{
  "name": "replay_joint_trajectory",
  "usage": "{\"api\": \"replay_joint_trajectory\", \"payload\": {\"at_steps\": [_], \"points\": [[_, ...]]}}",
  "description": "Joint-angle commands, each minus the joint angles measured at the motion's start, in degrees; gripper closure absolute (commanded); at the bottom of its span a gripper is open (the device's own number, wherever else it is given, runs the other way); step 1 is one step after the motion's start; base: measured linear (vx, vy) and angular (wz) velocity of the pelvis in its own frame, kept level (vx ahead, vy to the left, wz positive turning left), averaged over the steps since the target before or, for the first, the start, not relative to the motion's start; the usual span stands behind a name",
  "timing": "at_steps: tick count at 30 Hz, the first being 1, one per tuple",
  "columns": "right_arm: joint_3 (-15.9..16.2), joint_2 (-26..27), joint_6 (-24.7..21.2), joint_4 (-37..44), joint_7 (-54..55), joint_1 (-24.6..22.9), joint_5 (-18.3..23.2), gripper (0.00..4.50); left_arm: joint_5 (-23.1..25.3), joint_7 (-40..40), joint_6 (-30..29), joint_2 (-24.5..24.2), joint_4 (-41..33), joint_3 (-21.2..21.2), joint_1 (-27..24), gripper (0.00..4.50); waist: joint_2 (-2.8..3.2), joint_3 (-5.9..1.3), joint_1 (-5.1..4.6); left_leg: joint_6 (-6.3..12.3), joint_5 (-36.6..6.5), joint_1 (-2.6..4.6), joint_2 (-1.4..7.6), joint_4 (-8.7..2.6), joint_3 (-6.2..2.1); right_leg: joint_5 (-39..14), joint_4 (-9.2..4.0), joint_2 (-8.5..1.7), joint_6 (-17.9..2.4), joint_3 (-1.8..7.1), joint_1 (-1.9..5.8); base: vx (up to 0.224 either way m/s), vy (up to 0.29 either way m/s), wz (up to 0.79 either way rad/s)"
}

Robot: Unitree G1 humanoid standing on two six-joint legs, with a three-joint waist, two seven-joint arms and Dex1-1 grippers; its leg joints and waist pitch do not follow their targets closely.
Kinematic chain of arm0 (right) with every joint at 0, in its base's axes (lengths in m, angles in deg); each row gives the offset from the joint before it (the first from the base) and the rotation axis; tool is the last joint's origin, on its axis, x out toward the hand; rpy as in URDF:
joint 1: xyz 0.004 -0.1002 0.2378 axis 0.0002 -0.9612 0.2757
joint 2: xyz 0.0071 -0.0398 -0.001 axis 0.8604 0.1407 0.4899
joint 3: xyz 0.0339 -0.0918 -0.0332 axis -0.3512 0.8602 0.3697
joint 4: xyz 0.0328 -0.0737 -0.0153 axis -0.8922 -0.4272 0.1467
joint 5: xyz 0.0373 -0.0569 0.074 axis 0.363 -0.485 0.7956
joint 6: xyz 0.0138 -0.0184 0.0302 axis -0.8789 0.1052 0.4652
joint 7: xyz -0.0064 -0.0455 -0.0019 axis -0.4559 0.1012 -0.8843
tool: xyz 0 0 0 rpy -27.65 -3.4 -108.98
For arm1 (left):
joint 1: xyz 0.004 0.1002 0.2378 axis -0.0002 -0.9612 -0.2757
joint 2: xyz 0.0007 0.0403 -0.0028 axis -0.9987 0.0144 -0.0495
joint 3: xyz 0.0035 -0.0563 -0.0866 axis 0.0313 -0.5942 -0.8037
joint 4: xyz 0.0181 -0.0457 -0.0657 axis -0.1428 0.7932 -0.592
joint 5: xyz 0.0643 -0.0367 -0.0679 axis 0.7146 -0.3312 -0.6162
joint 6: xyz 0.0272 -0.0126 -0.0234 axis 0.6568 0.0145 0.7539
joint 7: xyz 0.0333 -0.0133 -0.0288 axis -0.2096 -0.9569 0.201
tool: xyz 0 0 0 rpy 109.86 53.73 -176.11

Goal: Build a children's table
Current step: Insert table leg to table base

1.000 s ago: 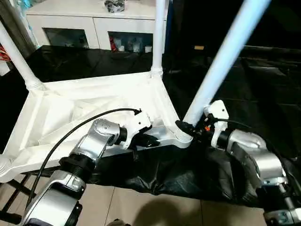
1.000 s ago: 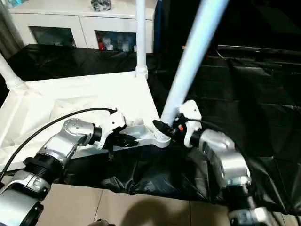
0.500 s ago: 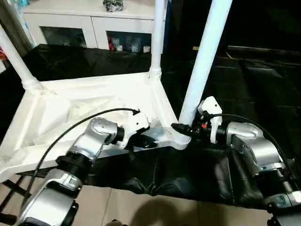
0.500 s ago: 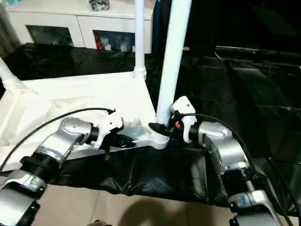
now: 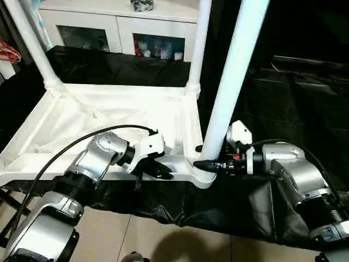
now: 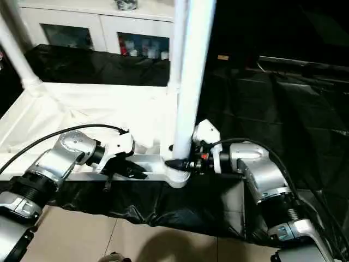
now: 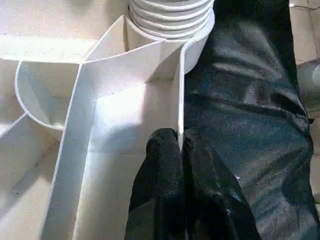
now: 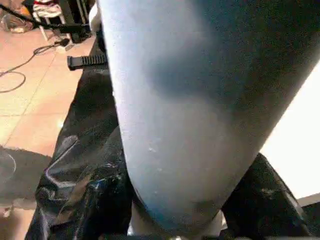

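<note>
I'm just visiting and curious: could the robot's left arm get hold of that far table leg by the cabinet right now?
Probably not: the left gripper is shut on the tabletop's near rim, and the far leg stands across the whole tabletop.

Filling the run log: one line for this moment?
left tool: shut on tabletop rim | right tool: gripping leg at corner socket

3 table legs cut off at top edge

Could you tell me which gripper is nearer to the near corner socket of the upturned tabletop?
Right. The right gripper clasps the leg just above that socket; the left gripper pinches the tabletop's edge rib farther along.
</note>
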Motion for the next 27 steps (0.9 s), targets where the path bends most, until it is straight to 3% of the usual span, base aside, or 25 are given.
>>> {"api": "replay_joint_trajectory", "payload": {"at_steps": [1,5,8,9,13,15,16,17,18,21,23,27], "points": [[2.2,0.4,-0.7,-3.5,1.5,-1.6,-3.3,2.61,-0.5,-0.9,1.5,0.7,-0.8,-1.2,3.9,4.50,0.21,-3.48,0.14,0.09,-16.5,1.19,3.43,-4.53,-1.78,-19.4,-4.59,-5.63,-11.7,3.02,2.33,0.000,0.000,0.00],[0.8,2.3,0.2,-5.3,6.2,-1.0,-4.4,2.61,-0.3,-4.6,0.3,2.3,0.8,-2.4,4.9,4.50,-0.10,-3.37,-0.06,-0.54,-17.6,1.34,3.28,-4.53,-1.93,-23.2,-5.07,-5.84,-10.5,2.96,2.23,0.000,0.000,0.00],[-0.6,3.6,0.5,-7.4,10.6,-0.4,-4.9,2.61,-0.5,-7.6,-1.5,3.6,1.1,-3.2,5.4,4.50,-0.12,-3.40,-0.25,-0.58,-17.2,1.21,3.23,-4.53,-2.04,-23.6,-5.03,-5.86,-10.4,2.90,2.26,0.000,0.000,0.00],[-1.5,4.5,0.2,-8.9,13.6,0.2,-5.1,2.61,-0.5,-9.8,-2.6,4.6,1.2,-3.8,5.7,4.50,-0.36,-3.46,-0.30,-0.47,-16.9,1.11,3.23,-4.56,-2.05,-23.6,-5.01,-5.86,-10.3,2.85,2.40,0.000,0.000,0.00],[-4.9,7.8,-1.0,-15.3,24.9,2.9,-5.7,2.61,0.2,-16.8,-5.7,7.7,0.9,-5.1,6.5,4.50,-0.27,-3.54,-0.87,-0.69,-15.8,1.09,3.06,-4.39,-1.98,-21.7,-4.90,-5.77,-11.2,2.84,2.31,0.000,0.000,0.00],[-7.0,10.0,-2.0,-19.4,30.9,5.2,-5.5,2.61,0.6,-21.1,-8.5,9.9,0.6,-5.8,7.2,4.50,0.01,-3.75,-0.97,-0.49,-14.4,0.94,3.05,-4.28,-1.94,-18.5,-4.47,-5.74,-11.8,2.94,2.46,0.000,0.000,0.00],[-7.8,10.8,-2.8,-21.0,32.8,6.1,-5.1,2.61,0.8,-23.4,-9.6,11.1,0.4,-6.2,7.4,4.50,-0.14,-3.93,-1.20,-0.25,-13.2,0.92,3.03,-4.18,-1.78,-15.5,-4.22,-5.47,-12.6,2.95,2.55,0.000,0.000,0.00],[-7.8,10.8,-2.8,-21.0,32.8,6.1,-5.1,2.61,0.8,-23.4,-9.6,11.1,0.4,-6.2,7.4,4.50,-0.12,-3.92,-1.23,0.06,-12.8,0.87,2.93,-4.14,-1.71,-14.7,-4.24,-5.49,-12.9,2.92,2.58,0.000,0.000,0.00],[-9.1,12.7,-3.4,-25.4,37.8,8.5,-5.1,2.61,1.6,-29.3,-12.0,14.1,0.3,-6.8,7.7,4.50,0.16,-4.03,-1.32,0.66,-11.4,0.69,2.88,-3.91,-1.55,-12.3,-3.91,-5.47,-13.4,2.99,2.72,0.000,0.000,0.00],[-9.7,14.1,-2.8,-28.9,41.1,10.3,-5.9,2.61,2.6,-33.4,-12.9,16.3,0.4,-6.6,7.7,4.50,-0.04,-4.02,-1.23,1.07,-10.7,0.58,2.82,-3.91,-1.58,-11.6,-4.02,-5.39,-13.6,2.83,2.92,0.000,0.000,0.00],[-10.1,15.5,-2.4,-30.6,42.8,11.7,-6.0,2.61,4.1,-36.6,-12.3,17.7,1.7,-5.7,7.8,4.50,0.29,-3.98,-1.35,1.16,-11.4,0.73,2.90,-3.97,-1.63,-12.2,-4.26,-5.36,-13.5,2.72,2.83,0.000,0.000,0.00],[-10.4,16.8,-2.0,-31.2,43.9,12.8,-5.9,2.61,4.9,-38.5,-12.0,18.4,3.0,-5.2,8.2,4.50,0.28,-3.69,-1.48,0.57,-14.8,0.98,2.89,-4.27,-1.74,-16.5,-4.84,-5.33,-12.1,2.68,2.68,0.000,0.000,0.00]]}}
